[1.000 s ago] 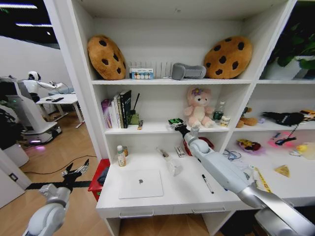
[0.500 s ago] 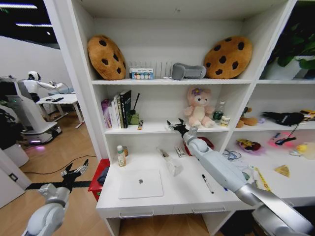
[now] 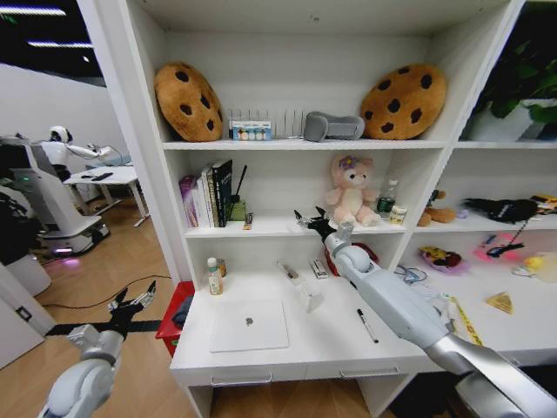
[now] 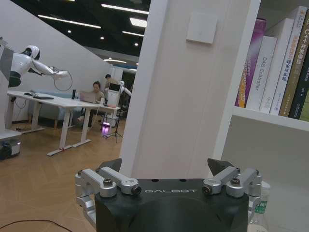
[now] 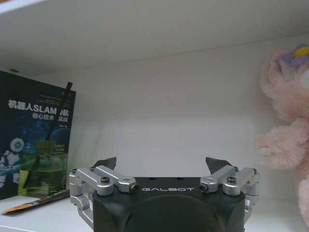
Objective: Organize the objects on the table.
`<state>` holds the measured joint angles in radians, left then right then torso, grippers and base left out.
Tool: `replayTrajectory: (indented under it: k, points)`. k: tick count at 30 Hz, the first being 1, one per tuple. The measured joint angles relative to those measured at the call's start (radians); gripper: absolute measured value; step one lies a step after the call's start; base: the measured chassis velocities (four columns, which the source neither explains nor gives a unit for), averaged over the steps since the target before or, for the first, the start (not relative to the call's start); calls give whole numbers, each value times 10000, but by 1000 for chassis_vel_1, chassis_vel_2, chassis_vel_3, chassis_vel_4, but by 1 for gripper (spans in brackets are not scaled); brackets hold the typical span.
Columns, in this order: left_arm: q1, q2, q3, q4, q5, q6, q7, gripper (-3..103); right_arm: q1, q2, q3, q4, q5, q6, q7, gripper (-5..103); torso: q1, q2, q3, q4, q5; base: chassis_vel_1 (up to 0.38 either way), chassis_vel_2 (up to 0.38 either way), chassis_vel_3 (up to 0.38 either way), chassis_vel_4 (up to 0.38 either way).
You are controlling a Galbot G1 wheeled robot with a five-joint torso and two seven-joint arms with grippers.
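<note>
A closed silver laptop (image 3: 249,325) lies on the white table (image 3: 296,355) toward its left. A black pen (image 3: 367,326) lies to its right, beside my right arm. That arm reaches up to the middle shelf, where my right gripper (image 3: 305,219) (image 5: 161,163) stands open with nothing between its fingers, between the books (image 3: 209,195) and the pink plush (image 3: 352,192). My left gripper (image 3: 135,303) (image 4: 166,168) hangs open and unloaded, low and to the left of the table, facing the shelf's side panel.
A small bottle (image 3: 213,277) and a little tin (image 3: 223,266) stand at the table's back left. A clear object (image 3: 306,294) lies behind the laptop. Cookie cushions (image 3: 188,102) sit on the top shelf. Toys and a yellow wedge (image 3: 499,302) lie to the right.
A small green thing showed at my right gripper's fingers a second ago; now the fingers are spread and it no longer shows. The left arm has not moved.
</note>
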<state>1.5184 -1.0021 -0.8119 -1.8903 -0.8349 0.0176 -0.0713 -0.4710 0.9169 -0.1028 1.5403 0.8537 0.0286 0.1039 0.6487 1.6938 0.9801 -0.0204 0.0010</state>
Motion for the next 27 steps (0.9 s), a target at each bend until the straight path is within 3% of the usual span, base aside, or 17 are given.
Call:
replayTrajectory:
  k: [11,16,27]
  points:
    - [-12,-52,-62,-227,-16,116,-91,100,-2344,-934,1903,2598,-81,-118,38,100,0,1,-1,1,-1,0,0,0,0]
    - [-52,-62,-60,-392,8,179,-181,100,-5152,-1231,4022,3381,-340,99,-166,100,-1,0,-1,-3,2,0,0,0,0]
    - [-31,-18,-114,-671,342,174,-329,100,-9144,-1040,6973,4778,-1178,678,-534,100,-2,1,-2,-1,-1,0,0,0,0]
